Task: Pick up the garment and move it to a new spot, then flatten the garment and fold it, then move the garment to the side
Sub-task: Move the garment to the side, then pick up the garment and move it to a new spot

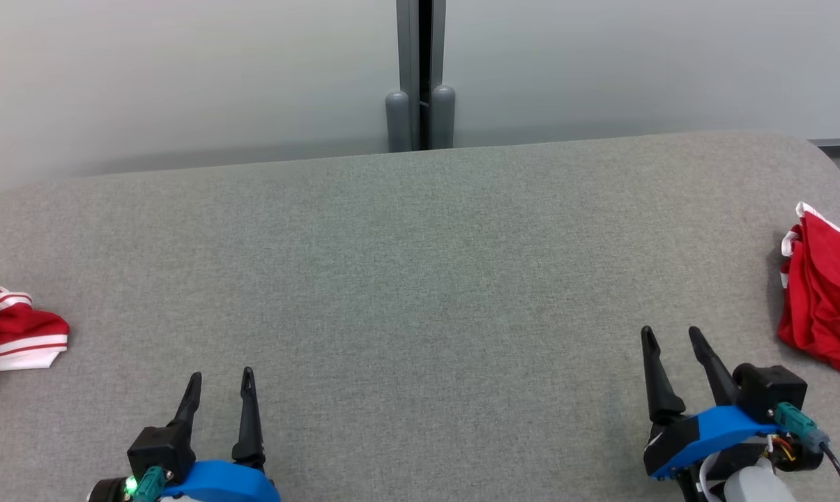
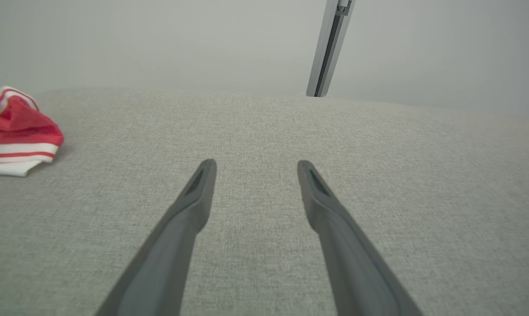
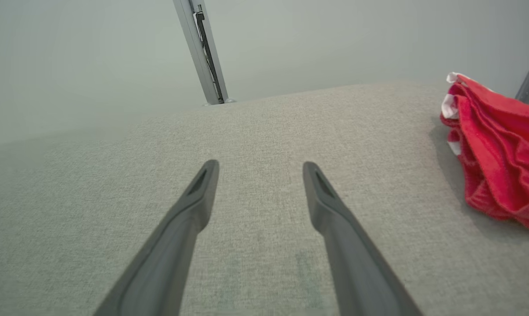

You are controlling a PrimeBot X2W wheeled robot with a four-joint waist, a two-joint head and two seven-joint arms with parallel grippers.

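Observation:
A crumpled red garment with white trim (image 1: 827, 307) lies at the right edge of the grey fabric-covered table (image 1: 420, 265); the right wrist view has it (image 3: 501, 149) at the right. A second bunched red garment with white stripes (image 1: 15, 338) lies at the far left, and the left wrist view shows it (image 2: 18, 131) too. Low on the left, my left gripper (image 1: 221, 374) is open and empty, well right of the striped piece. My right gripper (image 1: 670, 332) is open and empty, a short way left of the red heap. Each wrist view shows its own gripper, left (image 2: 256, 163) and right (image 3: 260, 163), spread over bare fabric.
A pale wall runs behind the table, with a grey vertical post (image 1: 420, 70) at its middle. The table's far right corner (image 1: 820, 150) is rounded. Bare grey fabric stretches between the two garments.

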